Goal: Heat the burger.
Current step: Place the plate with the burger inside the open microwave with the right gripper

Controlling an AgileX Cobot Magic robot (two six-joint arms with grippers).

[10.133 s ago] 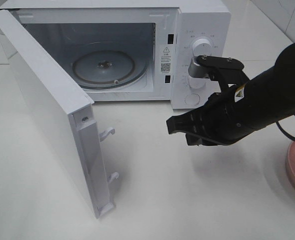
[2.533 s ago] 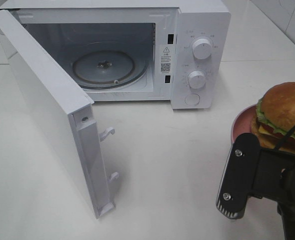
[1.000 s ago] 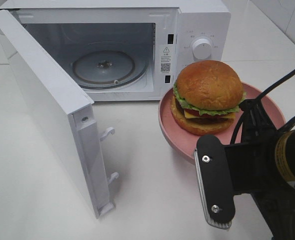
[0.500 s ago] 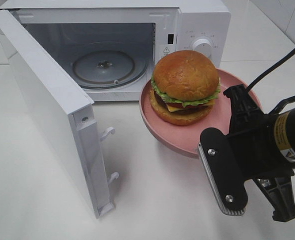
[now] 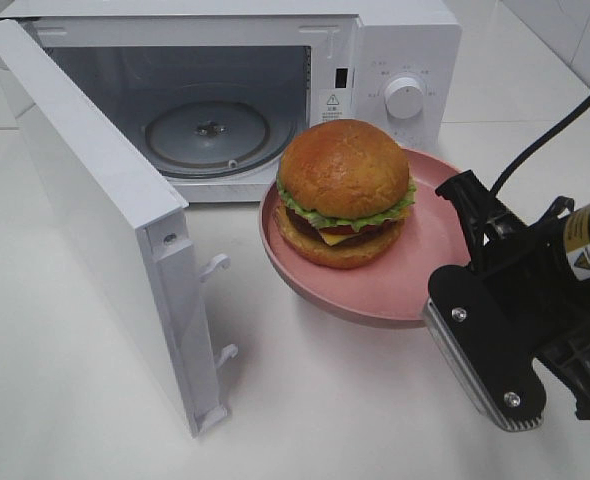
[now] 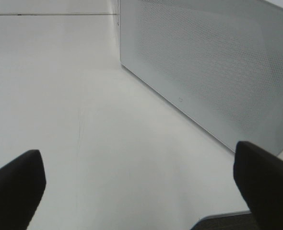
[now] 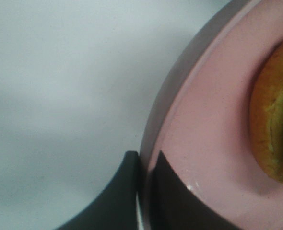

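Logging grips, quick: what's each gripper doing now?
Left gripper: open, empty.
Right gripper: shut on the pink plate rim, burger riding on it.

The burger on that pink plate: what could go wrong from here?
The right gripper pinches the plate only at its rim, so it may sag and the burger slide off. The plate looks wide for the microwave opening and might clip its frame or the open door.

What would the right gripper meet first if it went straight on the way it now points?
Shut on the rim of the pink plate, the right gripper points mostly down at the table. The plate, carrying the burger, would likely reach the table top first, though depth is unclear.
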